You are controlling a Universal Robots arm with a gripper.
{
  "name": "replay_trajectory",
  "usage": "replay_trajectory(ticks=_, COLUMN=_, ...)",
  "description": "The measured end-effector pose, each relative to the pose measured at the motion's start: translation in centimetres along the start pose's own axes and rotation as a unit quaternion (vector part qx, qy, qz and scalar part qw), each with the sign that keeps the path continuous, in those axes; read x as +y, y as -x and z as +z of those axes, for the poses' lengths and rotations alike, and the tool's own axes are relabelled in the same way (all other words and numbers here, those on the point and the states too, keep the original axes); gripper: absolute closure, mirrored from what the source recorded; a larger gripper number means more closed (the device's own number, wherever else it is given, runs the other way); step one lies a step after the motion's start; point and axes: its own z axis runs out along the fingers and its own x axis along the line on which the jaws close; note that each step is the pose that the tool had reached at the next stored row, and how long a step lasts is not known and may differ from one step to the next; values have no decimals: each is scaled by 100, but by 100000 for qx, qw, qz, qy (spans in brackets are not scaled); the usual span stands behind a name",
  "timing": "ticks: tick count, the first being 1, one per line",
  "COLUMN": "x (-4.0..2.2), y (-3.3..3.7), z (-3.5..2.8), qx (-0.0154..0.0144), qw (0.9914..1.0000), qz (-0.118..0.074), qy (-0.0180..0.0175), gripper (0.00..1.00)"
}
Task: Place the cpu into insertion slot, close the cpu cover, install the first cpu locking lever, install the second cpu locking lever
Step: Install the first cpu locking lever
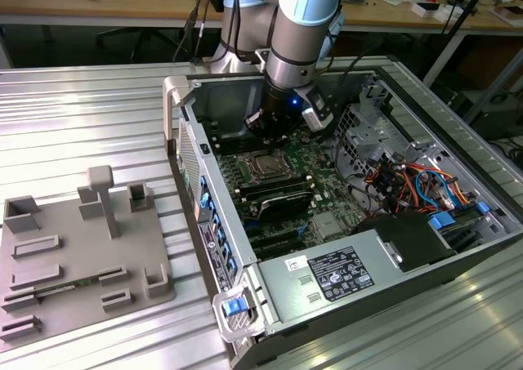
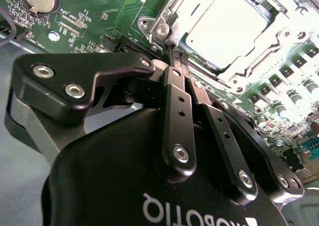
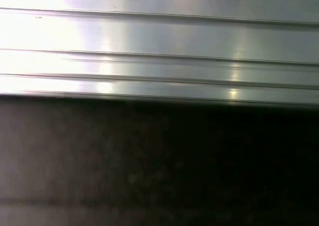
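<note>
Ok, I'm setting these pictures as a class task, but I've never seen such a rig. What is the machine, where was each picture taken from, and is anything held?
It is a robot arm reaching into an open computer case on a ribbed metal table. A camera off the arm took the exterior view; a grey fixture tray lies at the exterior view's left. Cameras riding on the arm took both wrist views. The second wrist view shows the gripper, shut, holding nothing visible, beside the cpu, seated in the insertion slot. The first wrist view shows a ribbed metal surface.
</note>
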Motion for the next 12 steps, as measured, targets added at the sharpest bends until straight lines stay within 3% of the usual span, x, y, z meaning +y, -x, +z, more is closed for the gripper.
replay_trajectory(ticks=5, x=5, y=-2, z=26, qx=6, qw=100000, qz=-3, qy=-58, gripper=89)
replay_trajectory(ticks=12, x=23, y=4, z=-53, qx=-10, qw=100000, qz=-102, qy=-11, gripper=89)
